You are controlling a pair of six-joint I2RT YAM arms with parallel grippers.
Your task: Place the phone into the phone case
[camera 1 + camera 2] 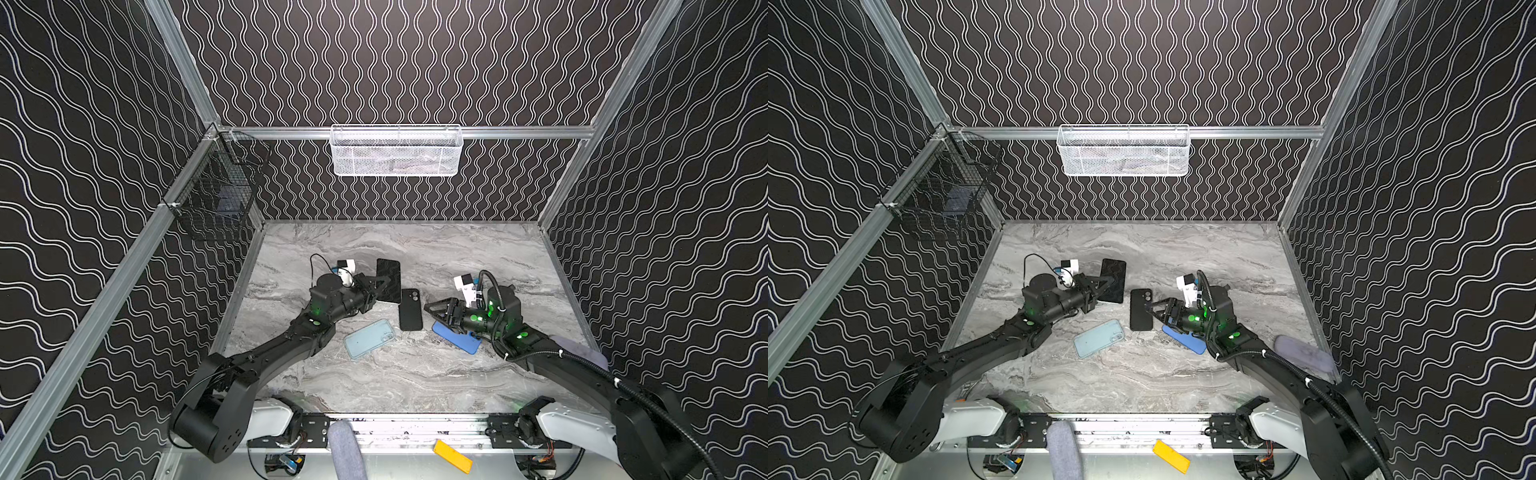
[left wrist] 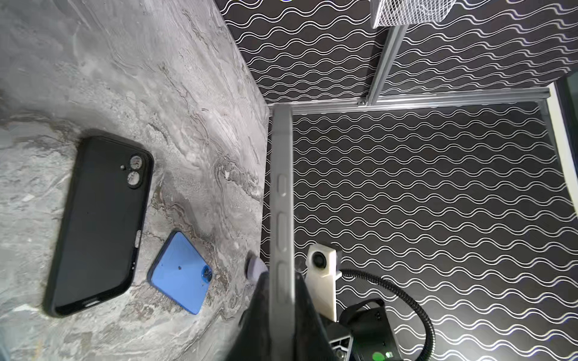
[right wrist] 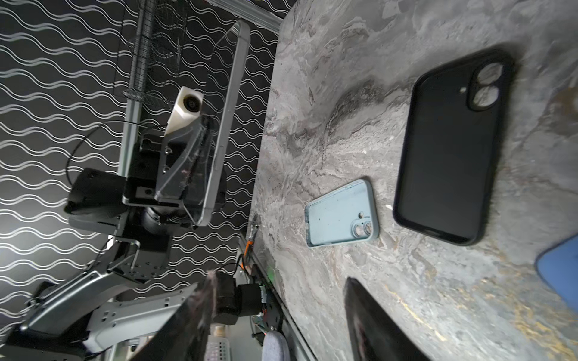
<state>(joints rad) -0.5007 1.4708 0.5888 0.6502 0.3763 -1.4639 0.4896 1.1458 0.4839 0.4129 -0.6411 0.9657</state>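
Phone (image 1: 389, 268) is clamped btw the L jaws, held clear of the counter (image 1: 415, 374), approx level, dark screen up. Black case (image 1: 410, 309) lies flat on the counter just beside it, toward the front. R jaws stand apart & empty, tips well above the case, not touching it. Blue item (image 1: 461, 343) sits partly under the R arm: case or phone, unclear. Pale-blue case (image 1: 369, 338) lies nearby. White mesh basket (image 1: 395, 153) contents unreadable. Counter is grey marble-look; walls black w/ white wavy lines; black wire basket (image 1: 216, 199) hangs at L.
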